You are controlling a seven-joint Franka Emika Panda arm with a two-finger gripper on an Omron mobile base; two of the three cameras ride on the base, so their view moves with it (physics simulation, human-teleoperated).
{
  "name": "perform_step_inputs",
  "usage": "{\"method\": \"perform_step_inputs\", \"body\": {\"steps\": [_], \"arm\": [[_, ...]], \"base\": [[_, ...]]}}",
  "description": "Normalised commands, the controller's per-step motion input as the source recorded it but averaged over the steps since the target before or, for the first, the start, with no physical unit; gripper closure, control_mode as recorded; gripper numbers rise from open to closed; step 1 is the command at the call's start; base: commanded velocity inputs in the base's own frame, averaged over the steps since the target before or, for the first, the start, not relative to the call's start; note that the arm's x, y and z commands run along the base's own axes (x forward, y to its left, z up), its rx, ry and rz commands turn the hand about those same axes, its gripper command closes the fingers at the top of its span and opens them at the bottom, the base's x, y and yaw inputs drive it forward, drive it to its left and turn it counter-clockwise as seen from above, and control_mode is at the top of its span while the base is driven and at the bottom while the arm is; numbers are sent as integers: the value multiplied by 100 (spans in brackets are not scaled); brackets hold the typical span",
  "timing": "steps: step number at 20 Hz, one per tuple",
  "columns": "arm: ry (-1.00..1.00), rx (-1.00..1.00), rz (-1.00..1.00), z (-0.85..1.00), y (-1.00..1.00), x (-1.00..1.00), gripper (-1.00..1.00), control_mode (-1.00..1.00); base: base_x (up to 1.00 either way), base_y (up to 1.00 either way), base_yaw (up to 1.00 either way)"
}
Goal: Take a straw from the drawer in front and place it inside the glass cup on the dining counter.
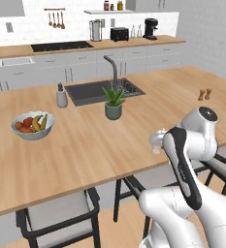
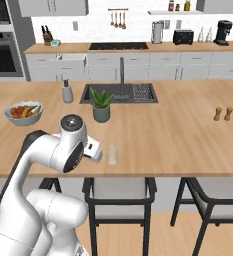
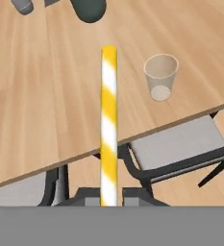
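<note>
right base view, left to right: a pale round fruit bowl [image 2: 23,113] and a grey potted plant [image 2: 101,106] stand on the smooth light-wood dining counter [image 2: 178,135]; the clear, slightly tapered glass cup [image 2: 112,154] stands near its front edge, just beside the white wrist. hand view: the gripper [image 3: 109,196] is clamped on the straw [image 3: 109,120], a slim yellow-and-white striped tube running up the frame; the cup sits to its right, apart, upright. a grey-cushioned black-framed chair [image 3: 180,151] stands below the counter edge.

White tile backsplash [image 2: 138,27], grey cabinets [image 2: 163,65], black chairs [image 2: 119,192], wood floor [image 2: 163,235]
</note>
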Motion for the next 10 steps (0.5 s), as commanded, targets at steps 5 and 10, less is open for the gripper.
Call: {"method": "perform_step_inputs", "body": {"steps": [5,10], "arm": [[-16,-12,2,24,-19,48,100,-100],[-28,2,11,11,-80,35,100,-100]], "base": [[0,0,0],[0,0,0]]}}
